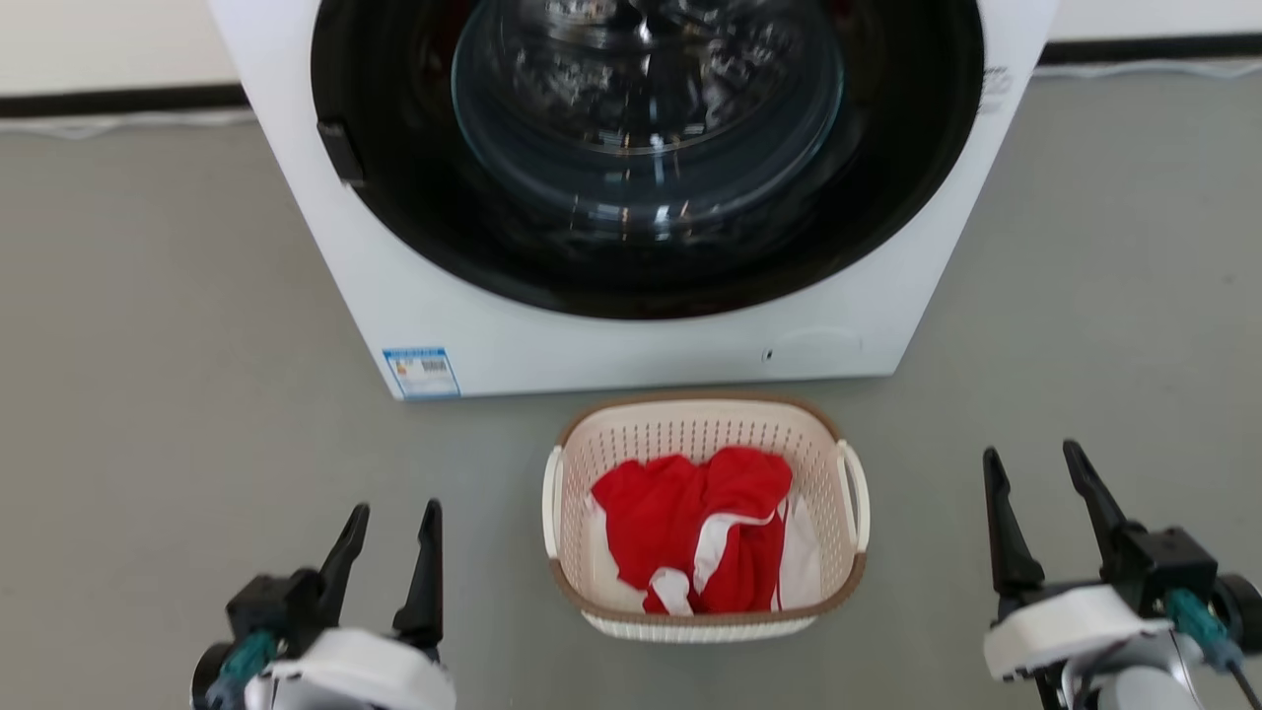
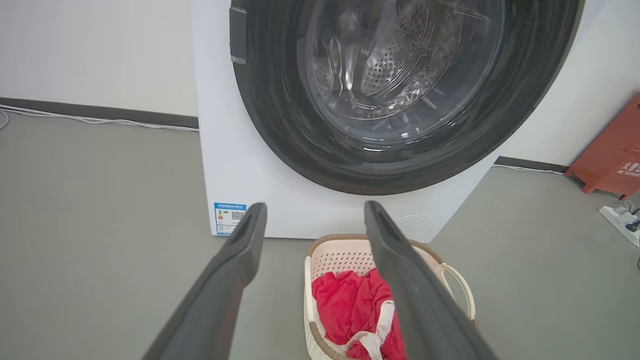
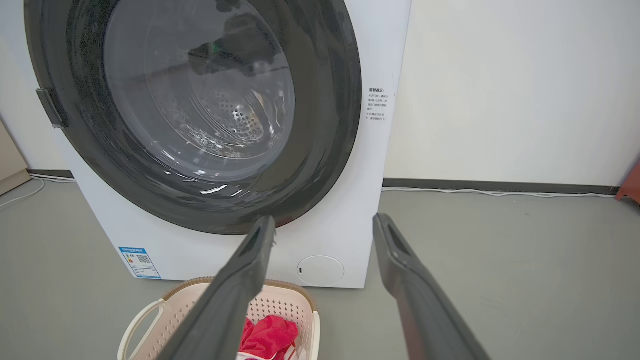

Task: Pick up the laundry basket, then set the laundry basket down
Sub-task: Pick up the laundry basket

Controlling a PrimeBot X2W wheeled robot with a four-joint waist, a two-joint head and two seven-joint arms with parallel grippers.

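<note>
Grey floor (image 1: 148,394) underneath everything. At the back, a white front-loading washing machine (image 1: 444,316) with its round dark door (image 1: 646,148) shut.

Just in front of the machine's base and midway between the two arms: the laundry basket (image 1: 690,439), cream and perforated with a brown woven-look rim, resting flat on the floor. Near the machine, seemingly not touching it. Probably parked there to be handy for loading.

Inside, a crumpled red garment (image 1: 690,513) with white trim, lying below the rim, so unlikely to spill during a lift.

Left gripper (image 1: 395,506) high off to the basket's left, right gripper (image 1: 1029,450) off to its right and a little further forward. Both well apart from the basket, with fingers spread, holding nothing, pointing toward the machine. Flanking it this way presumably to close in from both sides on the left loop handle (image 1: 550,503) and the right loop handle (image 1: 856,493). Pick-up not yet begun.

Smallest: a blue label (image 1: 422,372) at the machine's lower corner.
</note>
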